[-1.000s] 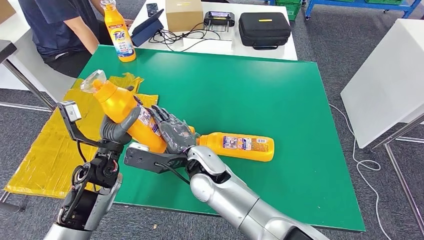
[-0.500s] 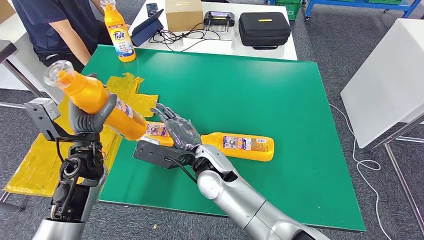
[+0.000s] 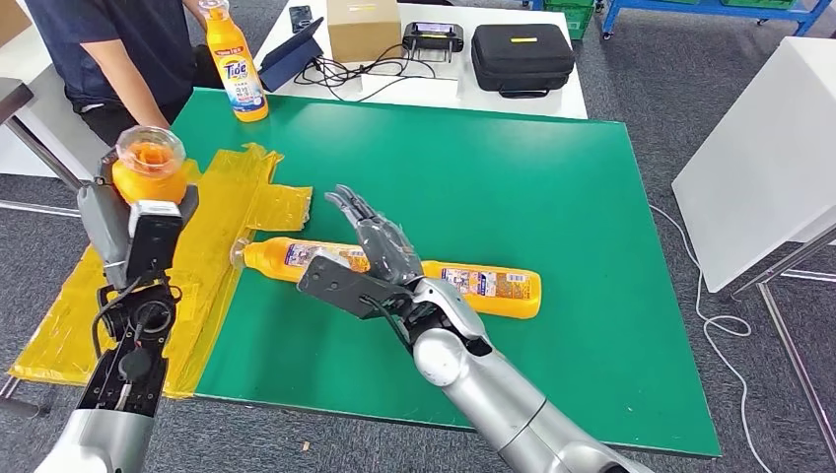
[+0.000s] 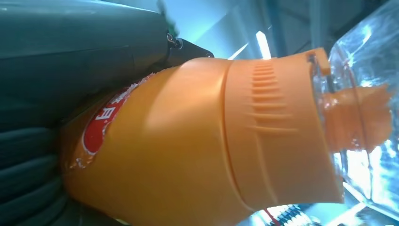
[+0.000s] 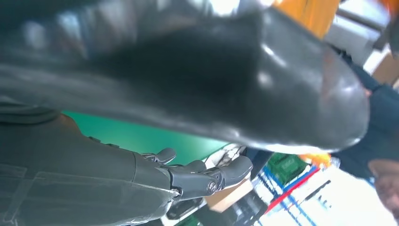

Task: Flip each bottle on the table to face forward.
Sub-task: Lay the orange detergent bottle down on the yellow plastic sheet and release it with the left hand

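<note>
Three views, going through them one at a time.

Head view, left hand: left hand (image 3: 148, 222) is wrapped around the lifted bottle (image 3: 150, 168), clear cap pointing up at the camera, out past the table's near-left edge.
Head view, right hand: right hand (image 3: 380, 246) hovers with fingers spread and nothing in it, high above two lying bottles: first lying bottle (image 3: 296, 258) on its left, second lying bottle (image 3: 483, 288) to its right.
Head view, room: green table (image 3: 493, 168) has lots of bare top beyond the right hand. Standing Tide bottle (image 3: 235, 64) and a person (image 3: 108, 49) are far ahead of the left hand, so I'd set down short of them.
Left wrist view: label sits toward the palm; I'd guess twist it outward before setting it upright on the table.
Right wrist view: fingers (image 5: 207, 176) loosely extended, gripping nothing.
</note>
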`<act>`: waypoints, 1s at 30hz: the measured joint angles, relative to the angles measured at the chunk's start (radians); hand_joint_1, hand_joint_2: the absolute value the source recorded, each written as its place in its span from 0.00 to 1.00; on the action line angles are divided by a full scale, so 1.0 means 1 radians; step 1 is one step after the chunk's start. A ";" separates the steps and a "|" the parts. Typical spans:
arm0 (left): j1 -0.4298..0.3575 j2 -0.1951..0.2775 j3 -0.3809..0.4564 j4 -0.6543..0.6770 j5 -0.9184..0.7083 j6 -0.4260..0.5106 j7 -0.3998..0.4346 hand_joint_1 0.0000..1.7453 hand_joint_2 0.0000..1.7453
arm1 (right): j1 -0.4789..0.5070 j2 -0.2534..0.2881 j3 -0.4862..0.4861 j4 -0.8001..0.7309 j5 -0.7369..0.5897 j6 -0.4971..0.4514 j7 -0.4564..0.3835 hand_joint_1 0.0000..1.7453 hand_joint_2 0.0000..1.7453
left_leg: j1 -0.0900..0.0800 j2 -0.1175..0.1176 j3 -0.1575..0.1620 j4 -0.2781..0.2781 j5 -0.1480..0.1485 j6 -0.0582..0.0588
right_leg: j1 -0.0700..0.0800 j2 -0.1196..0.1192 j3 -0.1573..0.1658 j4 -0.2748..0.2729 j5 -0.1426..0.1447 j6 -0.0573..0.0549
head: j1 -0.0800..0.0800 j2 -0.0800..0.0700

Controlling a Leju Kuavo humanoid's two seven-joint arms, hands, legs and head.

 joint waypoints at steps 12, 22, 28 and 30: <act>0.054 0.029 0.008 0.259 -0.348 0.059 -0.001 1.00 1.00 | 0.069 -0.063 -0.109 -0.146 0.001 -0.002 -0.027 0.00 0.00 | 0.000 0.001 0.000 0.000 0.000 0.000 | 0.000 0.001 0.000 0.000 0.000 0.000 | 0.000 0.000; 0.138 0.020 0.022 0.339 -0.465 0.061 -0.029 1.00 1.00 | 0.086 -0.077 -0.121 -0.180 -0.006 0.028 -0.034 0.00 0.00 | 0.000 0.001 0.000 0.000 0.000 0.000 | 0.000 0.001 0.000 0.000 0.000 0.000 | 0.000 0.000; 0.154 0.022 0.022 0.349 -0.468 0.061 -0.051 0.69 1.00 | 0.085 -0.081 -0.124 -0.182 -0.025 0.046 -0.050 0.00 0.00 | 0.000 0.000 0.000 0.000 0.000 0.000 | 0.000 0.001 0.000 0.000 0.000 0.000 | 0.000 0.000; 0.158 0.024 0.022 0.350 -0.469 0.061 -0.054 0.21 1.00 | 0.085 -0.084 -0.124 -0.182 -0.034 0.050 -0.057 0.00 0.00 | 0.000 0.000 0.000 0.000 0.000 0.000 | 0.000 0.001 0.000 0.000 0.000 0.000 | 0.000 0.000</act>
